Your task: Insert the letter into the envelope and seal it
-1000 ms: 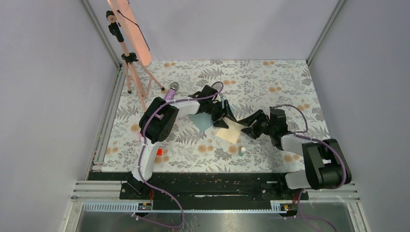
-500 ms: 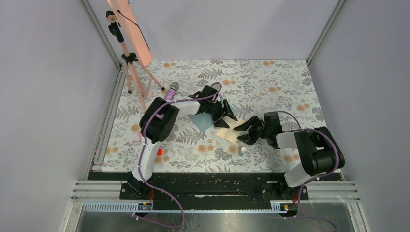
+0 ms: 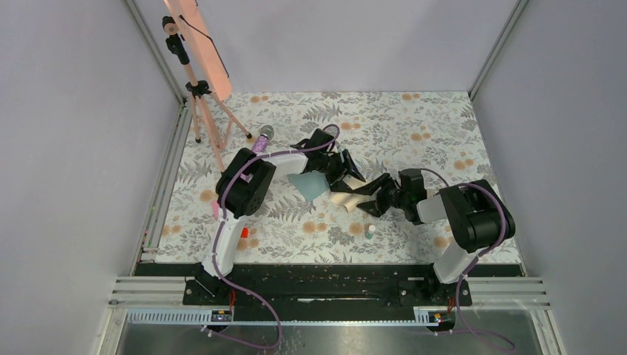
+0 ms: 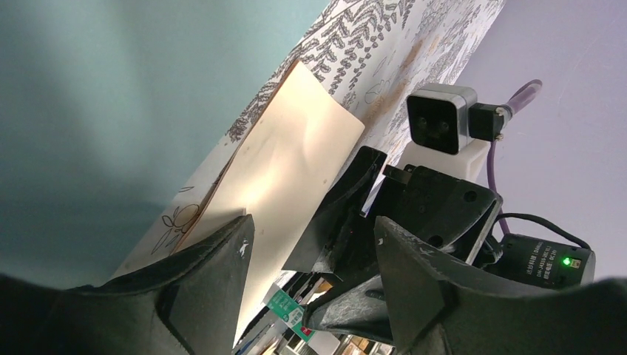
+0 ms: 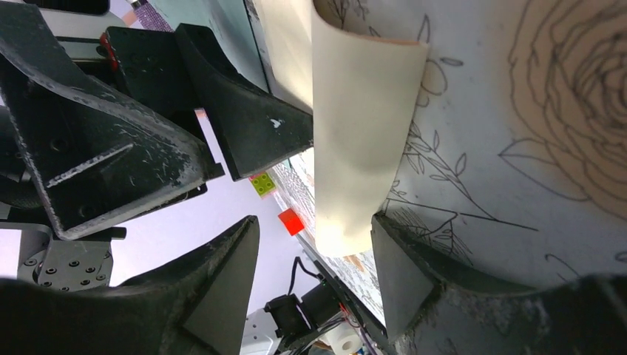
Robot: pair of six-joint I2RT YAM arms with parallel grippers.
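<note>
Right gripper [image 3: 367, 198] is down low on the floral table [image 3: 414, 126], fingers spread wide. The letter [image 5: 355, 148] curls up at the edge between them, unclamped. Left gripper [image 4: 310, 229], also released, hangs over the envelope [image 3: 309, 183]. The letter lies mid-table, just right of the envelope.

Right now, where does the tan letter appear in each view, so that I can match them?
Top external: the letter lies mid-table, just right of the envelope.
Left wrist: the letter is central, a slanted pale sheet.
Right wrist: the letter is top centre, its edge curled.
Shared landmark: the floral table cover under it in all views.
</note>
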